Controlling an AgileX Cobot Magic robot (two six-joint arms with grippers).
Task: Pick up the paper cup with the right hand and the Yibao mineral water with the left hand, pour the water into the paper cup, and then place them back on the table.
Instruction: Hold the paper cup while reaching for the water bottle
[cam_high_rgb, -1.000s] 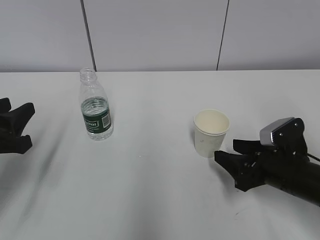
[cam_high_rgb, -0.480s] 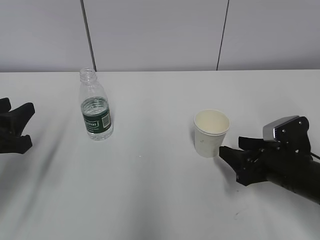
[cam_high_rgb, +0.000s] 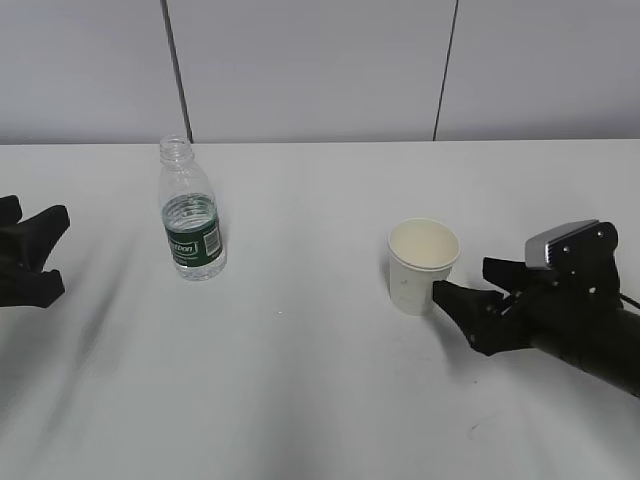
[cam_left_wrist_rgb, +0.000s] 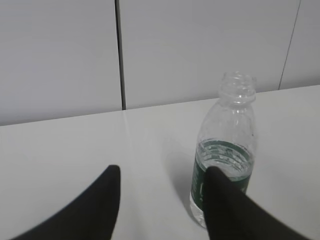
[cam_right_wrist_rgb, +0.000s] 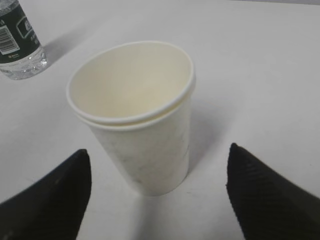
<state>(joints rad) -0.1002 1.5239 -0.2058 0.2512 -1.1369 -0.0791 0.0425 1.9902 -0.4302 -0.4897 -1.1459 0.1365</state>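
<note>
1. At the lower right of the exterior view, nearest the camera, the right hand (cam_high_rgb: 470, 295) lies low over the white worktop (cam_high_rgb: 320, 400), a silver-grey block on its wrist and its black fingers pointing left toward the paper cup (cam_high_rgb: 422, 265).
2. In the right wrist view that hand (cam_right_wrist_rgb: 157, 192) stands wide open: one finger sits at the lower left of the frame, the other at the lower right, and the paper cup (cam_right_wrist_rgb: 135, 115) stands upright in the middle, just ahead of the gap. Neither finger touches the cup's wall, so the hand has hold of nothing.
3. The cup shows a rolled rim and a cream inside; whether anything is in it I cannot tell.
4. At the left edge of the exterior view the left hand (cam_high_rgb: 40, 255) is partly out of frame, well apart from the bottle.
5. The left wrist view shows this hand (cam_left_wrist_rgb: 162, 200) partly open and empty, its two dark fingers rising from the bottom edge.
6. Farther back, the Yibao mineral water (cam_left_wrist_rgb: 224, 150) stands upright on the worktop, capless, in the right half of that frame; the right-side finger overlaps its base in the picture, with no grip on it.
7. In the exterior view the bottle (cam_high_rgb: 190, 210) is in the upper left, well apart from the cup at centre right.
8. Behind the worktop runs a grey panelled wall (cam_high_rgb: 320, 70) with dark vertical seams.
</note>
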